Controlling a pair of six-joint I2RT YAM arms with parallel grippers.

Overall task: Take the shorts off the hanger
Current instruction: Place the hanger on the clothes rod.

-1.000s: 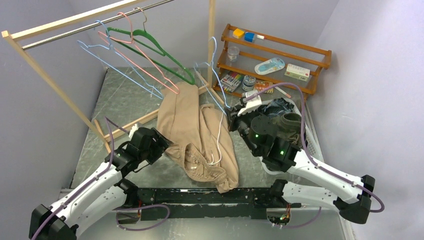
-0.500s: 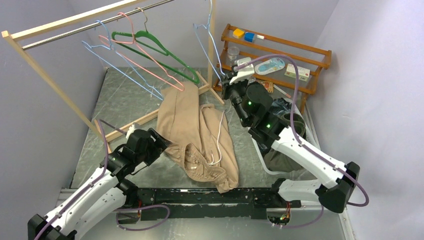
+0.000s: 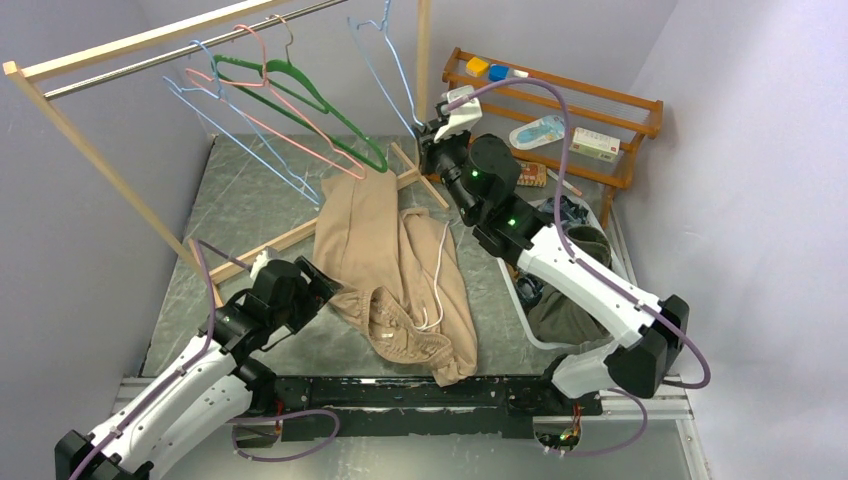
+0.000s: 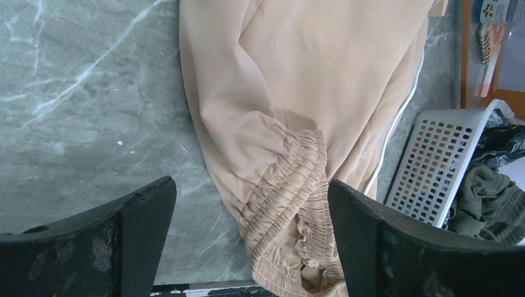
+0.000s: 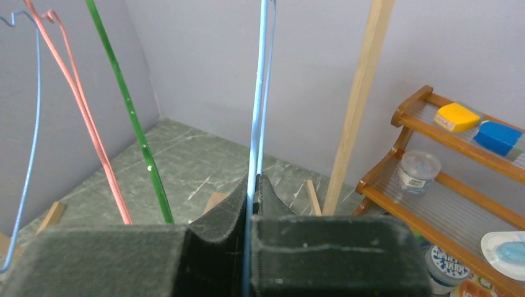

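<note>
Up by the rack's right post, the right gripper [image 5: 251,193] is pinched tight on a pale blue wire hanger [image 5: 260,93] that carries no cloth. Left gripper [image 4: 251,189] hangs spread wide over the light beige shorts [image 4: 291,93], gripping nothing; that pair lies crumpled on the table [image 4: 80,93]. Olive shorts [image 4: 489,195] and a dark patterned pair [image 4: 504,133] sit in the white basket [image 4: 433,167]. Shelf [image 3: 560,100] labels are too small to read. Three more hangers show by the rail [image 3: 150,60]: blue [image 5: 34,124], pink [image 5: 83,117], green [image 5: 133,117]
</note>
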